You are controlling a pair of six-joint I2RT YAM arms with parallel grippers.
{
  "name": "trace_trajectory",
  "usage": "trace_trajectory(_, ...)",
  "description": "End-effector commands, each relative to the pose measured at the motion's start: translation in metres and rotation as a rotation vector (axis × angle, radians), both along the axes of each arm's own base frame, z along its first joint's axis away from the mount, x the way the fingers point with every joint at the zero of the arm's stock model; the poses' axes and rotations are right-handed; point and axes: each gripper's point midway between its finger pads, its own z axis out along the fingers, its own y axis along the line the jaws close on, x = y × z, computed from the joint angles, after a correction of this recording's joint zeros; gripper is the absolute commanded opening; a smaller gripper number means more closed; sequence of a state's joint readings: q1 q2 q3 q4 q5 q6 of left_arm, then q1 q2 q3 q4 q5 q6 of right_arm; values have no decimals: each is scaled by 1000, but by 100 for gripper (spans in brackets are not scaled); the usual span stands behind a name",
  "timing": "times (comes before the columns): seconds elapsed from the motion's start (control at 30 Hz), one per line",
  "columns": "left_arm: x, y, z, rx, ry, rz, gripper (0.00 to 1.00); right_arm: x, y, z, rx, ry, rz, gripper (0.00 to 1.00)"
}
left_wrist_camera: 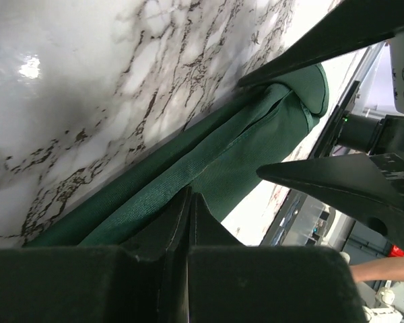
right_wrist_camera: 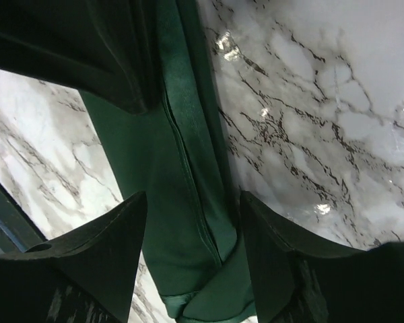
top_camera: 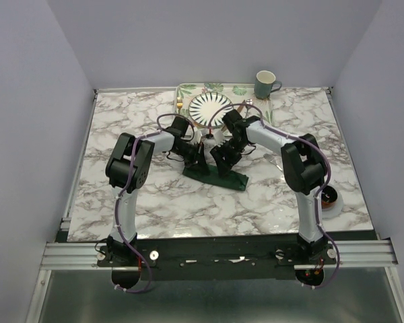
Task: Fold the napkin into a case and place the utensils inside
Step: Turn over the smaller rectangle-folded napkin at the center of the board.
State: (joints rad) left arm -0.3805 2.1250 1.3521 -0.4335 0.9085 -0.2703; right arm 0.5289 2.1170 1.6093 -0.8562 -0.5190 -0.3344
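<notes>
The napkin (top_camera: 219,176) lies mid-table, folded into a narrow dark green strip, a long case (left_wrist_camera: 209,161) of several layers. My left gripper (top_camera: 200,156) is at its left end. In the left wrist view its fingertips (left_wrist_camera: 188,196) are pressed together on the cloth's edge. My right gripper (right_wrist_camera: 192,222) stands open astride the strip's other end (right_wrist_camera: 188,202), one finger on each side and neither pinching it. A gold fork (top_camera: 180,104) lies left of the striped plate (top_camera: 211,108). Another utensil (top_camera: 244,104) lies to the plate's right. The spoon is not clear to see.
A leaf-patterned tray (top_camera: 188,89) at the table's far edge carries the plate. A green mug (top_camera: 264,85) stands to its right. A small dark bowl (top_camera: 330,198) sits near the right arm's base. Marble tabletop surrounds the napkin.
</notes>
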Motion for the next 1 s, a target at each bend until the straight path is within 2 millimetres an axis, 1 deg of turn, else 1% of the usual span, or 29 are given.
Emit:
trace_trajectory(0.0, -3, -2, -12, 33, 1, -22, 7, 6, 3, -11, -5, -13, 22, 66)
trace_trajectory(0.17, -5, -5, -10, 28, -6, -35, 7, 1, 6, -19, 4, 24, 30, 65)
trace_trajectory(0.27, -4, -10, -8, 17, -10, -43, 7, -6, 9, -22, 10, 52, 38, 62)
trace_trajectory(0.4, -4, -17, -8, 10, -8, -52, 8, -14, 11, -26, 16, 85, 43, 54)
trace_trajectory(0.53, -4, -17, -10, 13, -2, -44, 8, -16, 10, -28, 9, 91, 37, 53)
trace_trajectory(0.67, -7, -14, -13, 25, -1, -43, 8, -8, 5, -16, -2, 55, 25, 55)
trace_trajectory(0.7, -9, -13, -14, 27, 5, -42, 8, -5, 5, -8, 6, 43, 9, 57)
trace_trajectory(0.77, -10, -13, -15, 26, 6, -45, 8, -1, 4, 1, 16, 49, -17, 58)
trace_trajectory(0.8, -10, -12, -15, 26, 6, -45, 8, 6, 6, 12, 44, 52, -37, 58)
trace_trajectory(0.87, -11, -12, -16, 27, 6, -46, 7, 6, 7, 19, 61, 85, -54, 58)
trace_trajectory(0.9, -10, -12, -16, 25, 6, -44, 8, 8, 10, 27, 85, 96, -63, 58)
trace_trajectory(0.97, -9, -13, -16, 24, 4, -46, 8, 5, 13, 30, 100, 127, -74, 57)
